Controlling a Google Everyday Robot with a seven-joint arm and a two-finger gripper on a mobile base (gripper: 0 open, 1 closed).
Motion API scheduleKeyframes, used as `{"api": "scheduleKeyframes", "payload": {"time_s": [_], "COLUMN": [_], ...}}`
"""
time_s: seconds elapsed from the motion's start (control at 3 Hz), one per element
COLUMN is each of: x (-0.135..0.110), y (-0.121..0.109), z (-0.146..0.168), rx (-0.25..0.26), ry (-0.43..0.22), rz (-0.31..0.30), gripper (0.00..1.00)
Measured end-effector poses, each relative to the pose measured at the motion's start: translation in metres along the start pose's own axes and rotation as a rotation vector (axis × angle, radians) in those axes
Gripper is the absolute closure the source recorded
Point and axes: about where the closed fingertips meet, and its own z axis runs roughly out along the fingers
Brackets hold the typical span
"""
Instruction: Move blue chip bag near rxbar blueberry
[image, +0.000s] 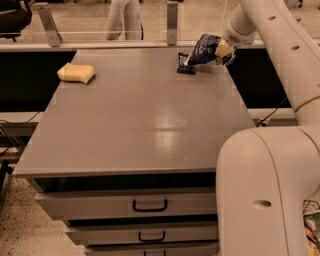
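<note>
The gripper is up at the far right corner of the table. It is letting go of the bag. It held the bag by its right end. The pads look pale yellow against the dark blue bag.

The bag is big, crinkly and dark blue, with white letters on it. It hangs tilted. Its right end is up in the gripper and its left end points down to the table. That low end is just by the bar. I cannot tell if the two touch.

The bar is small, flat and dark blue. It lies on the table near the far edge, a bit right of the middle. It is just left of the bag and under its low end.

A yellow sponge lies at the far left of the table. It is well apart from the bar and the bag.

The table top is gray and a little shiny. Light shows on it near the middle.

The arm is white and thick. It comes in from the top right and bends down to the gripper. A big round white part of the robot fills the near right corner and hides that part of the table.

Under the table top are gray drawers. The top one has a dark handle. A second handle shows below it.

Behind the table runs a low rail with two metal posts standing on it.
</note>
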Motion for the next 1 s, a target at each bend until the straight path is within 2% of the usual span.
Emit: {"api": "scheduleKeyframes", "payload": {"time_s": [0.67, 1.0], "x": [-0.021, -0.031], "y": [0.015, 0.017], "z": [0.020, 0.019], "rx": [-0.046, -0.050], "ry": [-0.047, -0.072], "rz": [0.005, 0.006], "gripper": [0.07, 0.00]}}
